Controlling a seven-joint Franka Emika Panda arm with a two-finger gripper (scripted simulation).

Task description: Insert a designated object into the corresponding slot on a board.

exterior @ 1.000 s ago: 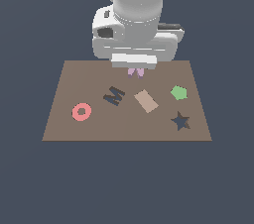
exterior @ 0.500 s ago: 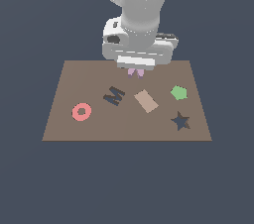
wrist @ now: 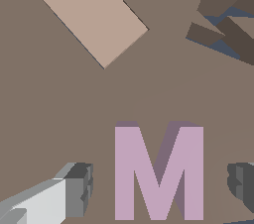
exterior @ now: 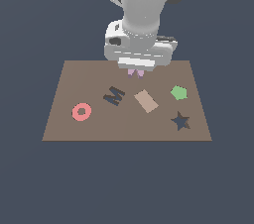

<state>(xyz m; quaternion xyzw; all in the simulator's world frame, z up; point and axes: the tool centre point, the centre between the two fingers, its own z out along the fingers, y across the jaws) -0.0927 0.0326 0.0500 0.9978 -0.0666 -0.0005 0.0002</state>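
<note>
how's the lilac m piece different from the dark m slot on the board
The lilac M piece is a pale solid block between the gripper fingers; the dark M slot is a nearly black recess in the board. The piece stands square to the wrist view, while the slot lies tilted. Both share the M outline.

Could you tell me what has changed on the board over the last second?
The arm has come down slightly, bringing the gripper closer to the board. The lilac M piece still sits under the gripper; in the wrist view the fingers stand apart from it on either side, not clamped. The M slot, red ring, tan rectangle, green pentagon and dark star have not moved.
</note>
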